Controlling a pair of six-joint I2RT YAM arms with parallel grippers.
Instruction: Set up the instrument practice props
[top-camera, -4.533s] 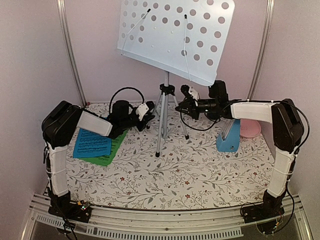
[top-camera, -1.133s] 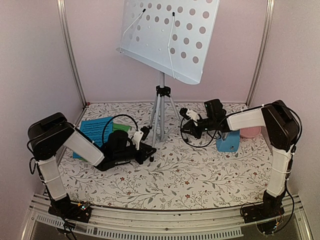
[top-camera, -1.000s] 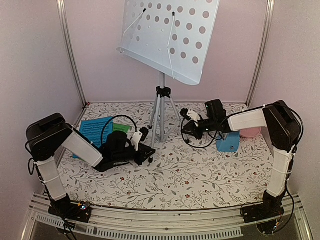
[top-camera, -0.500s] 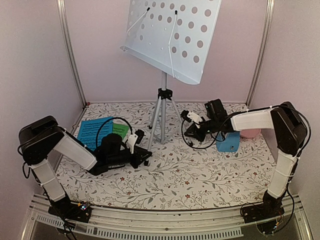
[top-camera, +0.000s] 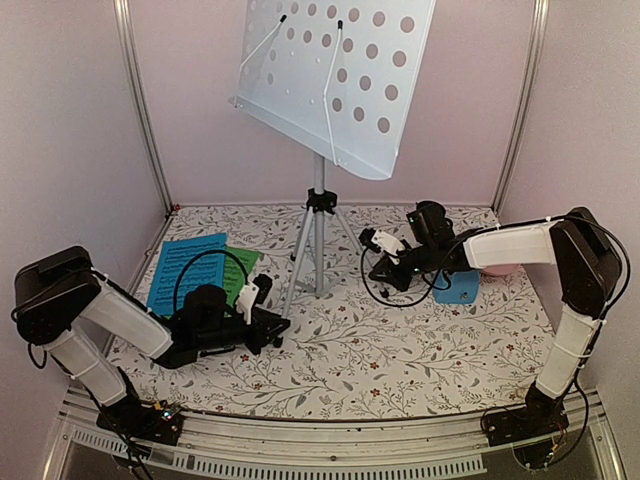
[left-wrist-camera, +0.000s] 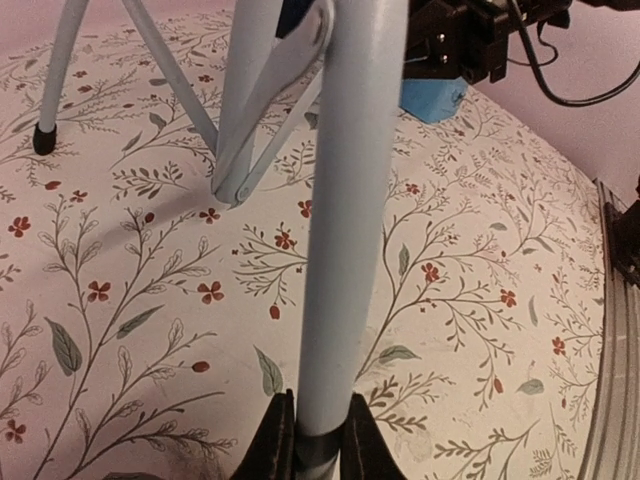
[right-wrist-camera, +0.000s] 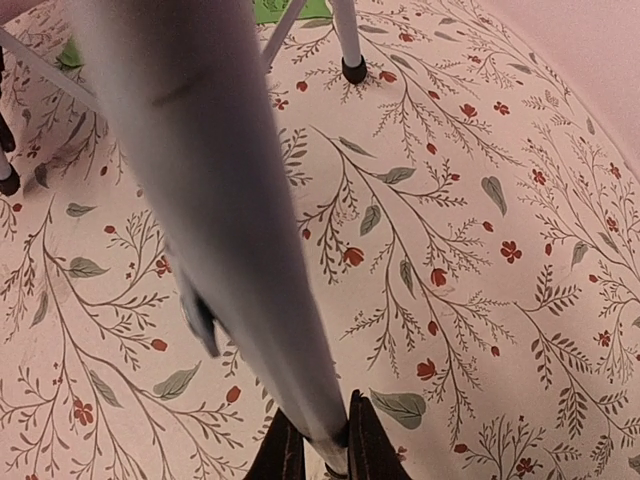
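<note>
- Top cam: music stand (top-camera: 330, 90) is up at the back, in the middle of the flowery table (top-camera: 400, 345). Its tray w/ holes tilts.
- L gripper (top-camera: 277, 322) is low at the stand's front leg (top-camera: 296, 265). R gripper (top-camera: 376, 272) is low at the right leg (top-camera: 345, 228).
- Blue sheet (top-camera: 188, 265) & green sheet (top-camera: 240, 262) lie flat on the left, green peeking out beside blue. Small blue metronome (top-camera: 460, 288) sits on the right, just by the R arm.
- L wrist cam: fingers (left-wrist-camera: 275, 440) are narrow & pinch the front leg low down. Metronome shows far off.
- R wrist cam: fingers (right-wrist-camera: 372, 440) are narrow too & squeeze the right leg near its end. Leg looks blurry.
</note>
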